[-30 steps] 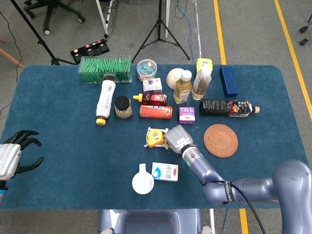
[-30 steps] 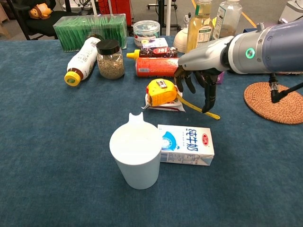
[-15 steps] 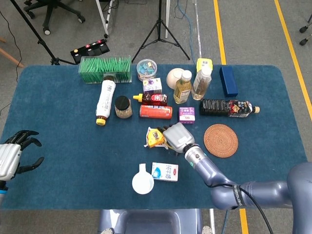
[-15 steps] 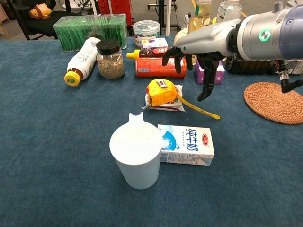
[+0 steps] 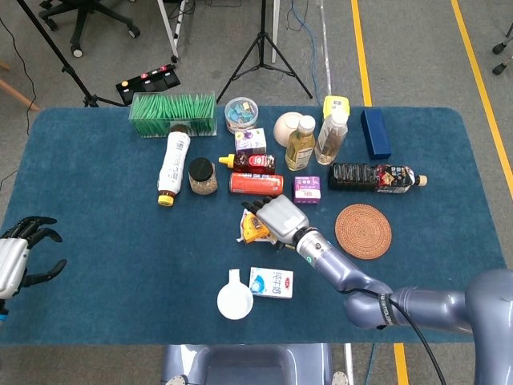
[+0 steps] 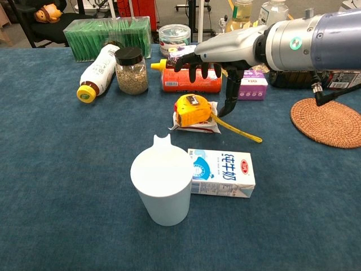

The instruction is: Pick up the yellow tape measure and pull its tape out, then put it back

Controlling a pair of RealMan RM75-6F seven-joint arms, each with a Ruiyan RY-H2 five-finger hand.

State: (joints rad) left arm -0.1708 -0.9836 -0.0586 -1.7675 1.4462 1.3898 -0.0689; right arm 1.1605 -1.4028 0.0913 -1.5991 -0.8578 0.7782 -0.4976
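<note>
The yellow tape measure [image 6: 193,110] lay on a small packet [image 6: 194,125] near the middle of the blue table [image 6: 67,186], behind the milk carton [image 6: 221,173] and white cup [image 6: 162,186], with a short length of its tape [image 6: 239,130] pulled out and running across the cloth toward the robot's right and slightly toward the front edge. The right hand [image 6: 210,56] hung just above it with fingers [image 6: 230,99] spread and pointing down, gripping nothing and apart from the case. The left hand [image 5: 16,257] sat well apart at the table's left edge, fingers splayed and empty.
</note>
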